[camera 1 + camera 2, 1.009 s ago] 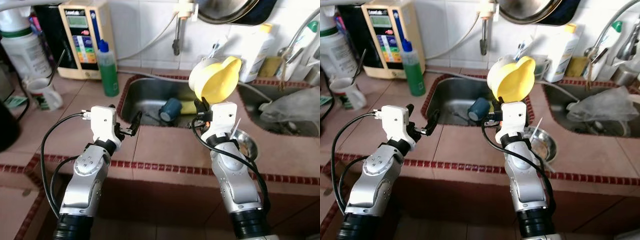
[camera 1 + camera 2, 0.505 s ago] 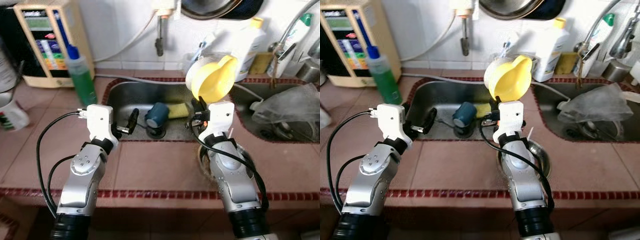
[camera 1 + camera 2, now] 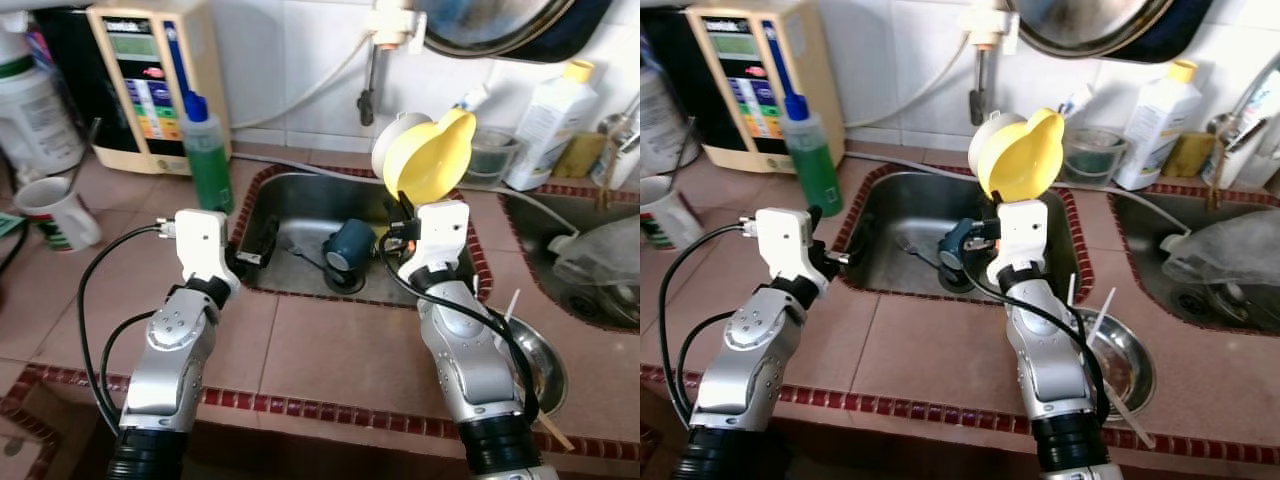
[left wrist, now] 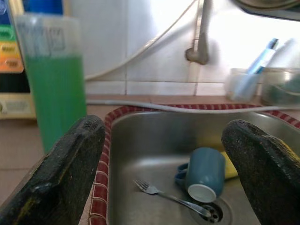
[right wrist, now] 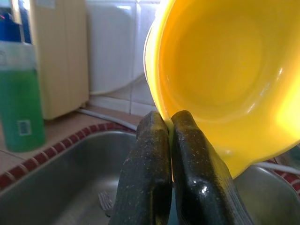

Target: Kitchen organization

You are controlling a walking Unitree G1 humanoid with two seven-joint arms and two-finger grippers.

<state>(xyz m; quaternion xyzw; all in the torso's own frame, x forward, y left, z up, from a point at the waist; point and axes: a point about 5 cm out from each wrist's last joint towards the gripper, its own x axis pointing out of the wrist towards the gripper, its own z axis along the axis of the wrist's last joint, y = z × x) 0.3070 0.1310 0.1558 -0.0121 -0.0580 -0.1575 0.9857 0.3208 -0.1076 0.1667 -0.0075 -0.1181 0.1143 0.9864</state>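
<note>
At frame centre, the right gripper [image 3: 403,208] pinches one yellow bowl [image 3: 430,157]; the left gripper [image 3: 268,238] gapes empty above one blue mug [image 3: 350,244] and one fork [image 4: 173,197].

Dark hanging pan [image 3: 510,25] at 12 o'clock: top cut by frame edge. White jug [image 3: 30,95] at 10 o'clock: cropped. Control-panel text on beige appliance [image 3: 155,85]: illegible.

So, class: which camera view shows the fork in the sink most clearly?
The left wrist view: the fork lies in plain sight on the sink floor beside the blue mug. The eye views show only a thin sliver; the right wrist view catches just its tines.
</note>
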